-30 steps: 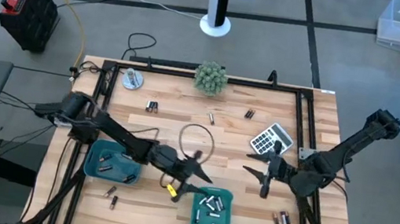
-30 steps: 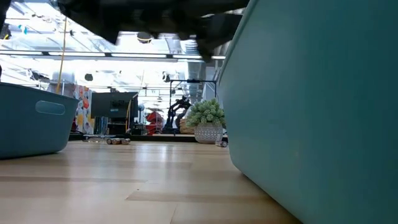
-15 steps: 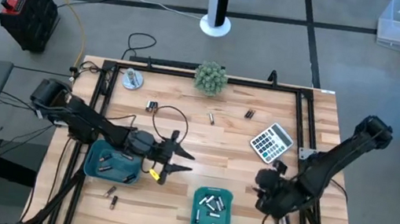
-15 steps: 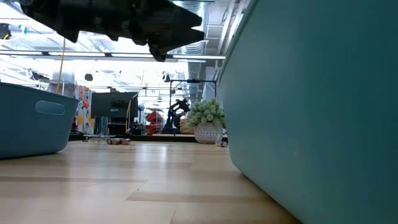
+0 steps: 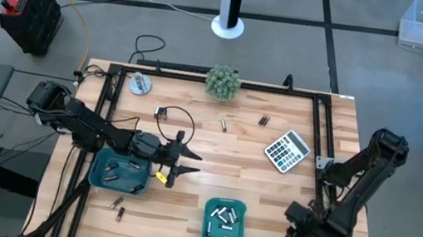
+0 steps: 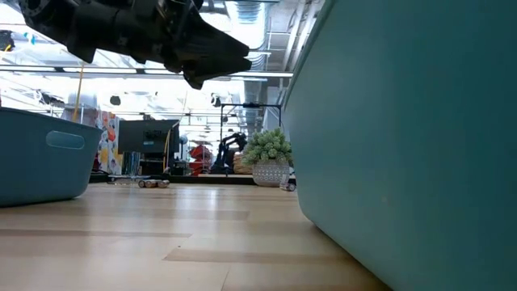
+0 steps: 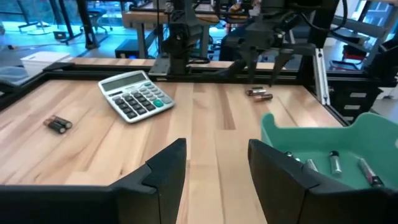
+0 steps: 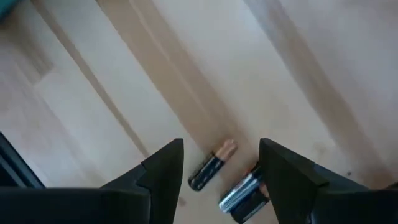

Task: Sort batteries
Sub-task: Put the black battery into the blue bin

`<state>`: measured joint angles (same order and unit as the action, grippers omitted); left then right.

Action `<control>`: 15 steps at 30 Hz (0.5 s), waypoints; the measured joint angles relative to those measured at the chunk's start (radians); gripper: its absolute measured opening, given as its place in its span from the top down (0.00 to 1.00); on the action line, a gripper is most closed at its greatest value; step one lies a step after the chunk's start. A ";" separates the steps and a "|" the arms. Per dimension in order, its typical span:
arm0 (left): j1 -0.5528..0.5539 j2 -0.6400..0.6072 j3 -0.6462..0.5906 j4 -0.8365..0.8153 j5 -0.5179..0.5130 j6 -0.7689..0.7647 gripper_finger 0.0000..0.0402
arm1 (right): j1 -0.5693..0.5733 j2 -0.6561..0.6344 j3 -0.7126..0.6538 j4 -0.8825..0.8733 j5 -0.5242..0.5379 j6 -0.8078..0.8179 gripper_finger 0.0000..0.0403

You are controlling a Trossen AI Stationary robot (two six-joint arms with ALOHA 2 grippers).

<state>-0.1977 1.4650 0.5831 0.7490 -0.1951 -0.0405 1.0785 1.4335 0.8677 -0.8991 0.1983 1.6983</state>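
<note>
Inside teal trays (image 5: 239, 223), sorted batteries (image 5: 224, 215)

**Table Count: Trays, Calculator, Plant, Batteries**

Two teal trays are sitting toward the table's front edge: the left tray (image 5: 94, 170) and the middle tray (image 5: 205, 231). One grey calculator (image 5: 287, 149) and one potted plant (image 5: 223, 82) are sitting nearer the back edge. Three batteries (image 8: 211, 167) are lying near the front right corner.

Batteries (image 5: 225, 221) lie flat – some trayed, others scattered
</note>
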 joint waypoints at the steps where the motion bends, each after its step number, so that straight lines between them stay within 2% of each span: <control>1: 0.002 0.000 0.000 0.000 0.000 0.002 0.59 | 0.016 0.012 0.000 0.004 0.000 0.021 0.44; 8: 0.014 0.000 0.000 0.000 0.000 0.011 0.59 | 0.083 0.107 0.000 0.051 0.000 0.104 0.44; 15: 0.016 0.000 0.000 -0.002 0.001 0.010 0.59 | 0.086 0.170 0.000 0.105 0.001 0.108 0.44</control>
<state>-0.1814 1.4651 0.5835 0.7467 -0.1944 -0.0303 1.1648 1.6036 0.8680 -0.7946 0.1989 1.8065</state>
